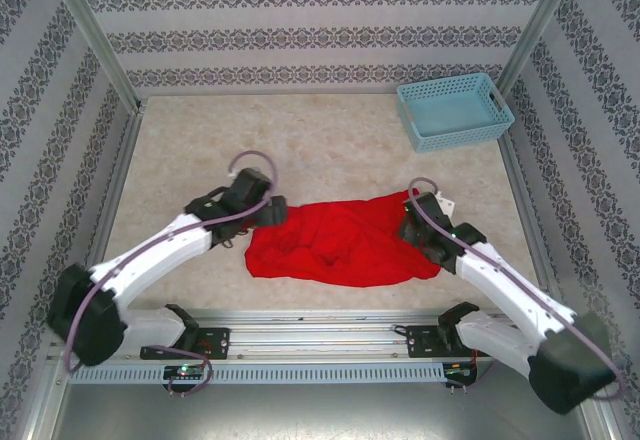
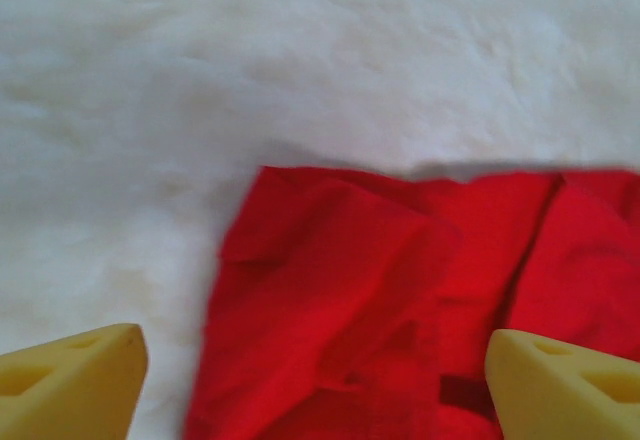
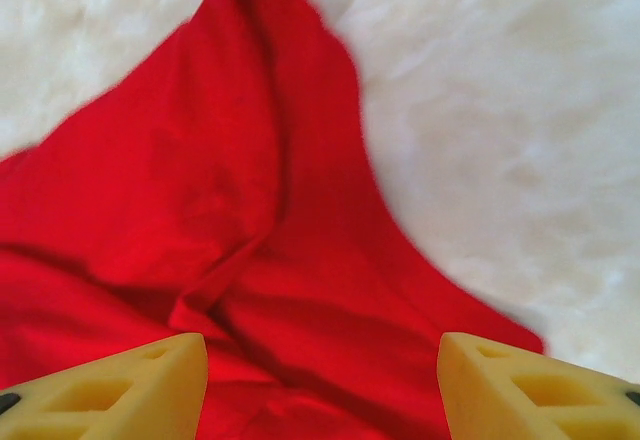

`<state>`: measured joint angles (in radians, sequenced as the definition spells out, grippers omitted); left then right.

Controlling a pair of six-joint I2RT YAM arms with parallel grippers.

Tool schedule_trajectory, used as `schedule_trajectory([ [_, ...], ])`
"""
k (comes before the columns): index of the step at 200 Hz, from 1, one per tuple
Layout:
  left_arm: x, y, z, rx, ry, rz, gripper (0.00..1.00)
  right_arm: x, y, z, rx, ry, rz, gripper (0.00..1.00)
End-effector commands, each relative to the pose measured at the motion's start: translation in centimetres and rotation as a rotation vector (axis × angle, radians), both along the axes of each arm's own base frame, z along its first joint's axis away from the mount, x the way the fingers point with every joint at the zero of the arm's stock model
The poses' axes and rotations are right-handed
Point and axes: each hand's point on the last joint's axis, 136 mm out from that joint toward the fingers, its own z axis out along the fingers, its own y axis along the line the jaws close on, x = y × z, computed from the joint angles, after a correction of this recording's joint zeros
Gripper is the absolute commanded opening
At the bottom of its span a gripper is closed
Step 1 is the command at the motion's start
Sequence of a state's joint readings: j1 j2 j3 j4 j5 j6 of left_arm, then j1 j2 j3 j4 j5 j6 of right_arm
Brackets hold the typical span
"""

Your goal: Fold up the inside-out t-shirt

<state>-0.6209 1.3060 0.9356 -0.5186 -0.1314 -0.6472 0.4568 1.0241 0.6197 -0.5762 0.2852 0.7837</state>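
T-shirt (image 1: 340, 245): we see soft, wrinkled red cloth bunched by the tabletop's (image 1: 330, 140) near edge.
Left tool (image 2: 310, 360): spread wide.
Right tool (image 3: 320, 360): part open.

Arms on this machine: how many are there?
2. The left arm reaches to the left end of the red shirt; the right arm reaches to its right end. None seems hidden.

The table top (image 1: 330, 150) is pale cream with soft swirls, and it spreads under and far past the left gripper (image 1: 268, 210) and the right gripper (image 1: 410, 228). White walls (image 1: 320, 30) with grey flower stripes stand beyond them and out to both sides. Shiny metal posts (image 1: 95, 35) rise at the far corners. The light is bright and even.
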Motion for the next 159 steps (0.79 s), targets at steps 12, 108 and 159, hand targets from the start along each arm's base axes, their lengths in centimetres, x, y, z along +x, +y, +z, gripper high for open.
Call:
schedule_trajectory([
  [12, -0.6, -2.7, -3.0, 0.154, 0.091, -0.152, 0.93, 2.3, 5.8, -0.5, 0.124, -0.016, 0.173, 0.62],
  [108, 2.5, 5.5, -8.6, 0.109, 0.24, 0.104, 0.1, 4.0, 4.9, -7.6, 0.112, 0.193, 0.066, 0.59],
  [159, 4.9, 10.5, -7.0, -0.27, 0.15, 0.268, 0.12, 7.6, 3.6, -7.6, 0.106, 0.189, 0.018, 0.55],
])
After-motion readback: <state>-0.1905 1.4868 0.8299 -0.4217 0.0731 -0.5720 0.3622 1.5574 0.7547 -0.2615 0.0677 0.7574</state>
